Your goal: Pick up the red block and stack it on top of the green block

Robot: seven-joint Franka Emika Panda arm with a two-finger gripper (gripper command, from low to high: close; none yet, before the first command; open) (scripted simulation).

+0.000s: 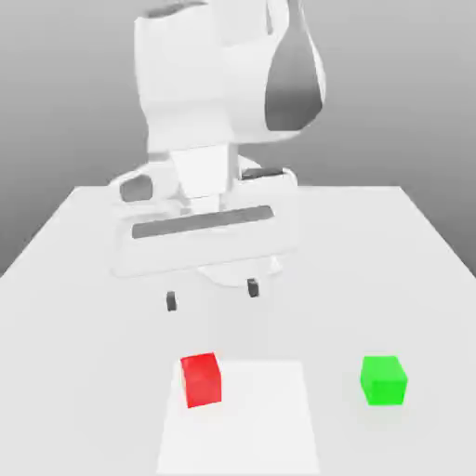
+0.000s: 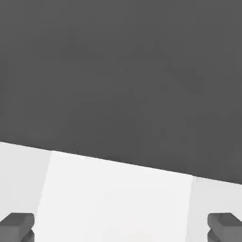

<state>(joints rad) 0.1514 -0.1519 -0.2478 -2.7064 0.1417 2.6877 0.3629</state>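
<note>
Two dark fingertips (image 2: 17, 223) are sitting wide apart. Between them a bright white patch (image 2: 118, 198) is lying on the table (image 2: 19, 160).

Setting: I read a simulated test bench | plain white table (image 1: 84, 232), featureless grey backdrop (image 1: 56, 93) | flat shading, no room fixtures (render look throughout)

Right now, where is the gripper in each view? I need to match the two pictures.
Exterior view: the gripper hangs open above the table, beyond the red block, toward the arm's base.
Hand view: the gripper appears as two dark fingertips set wide apart.
Shared landmark: the brighter white rectangle on the table.
</note>
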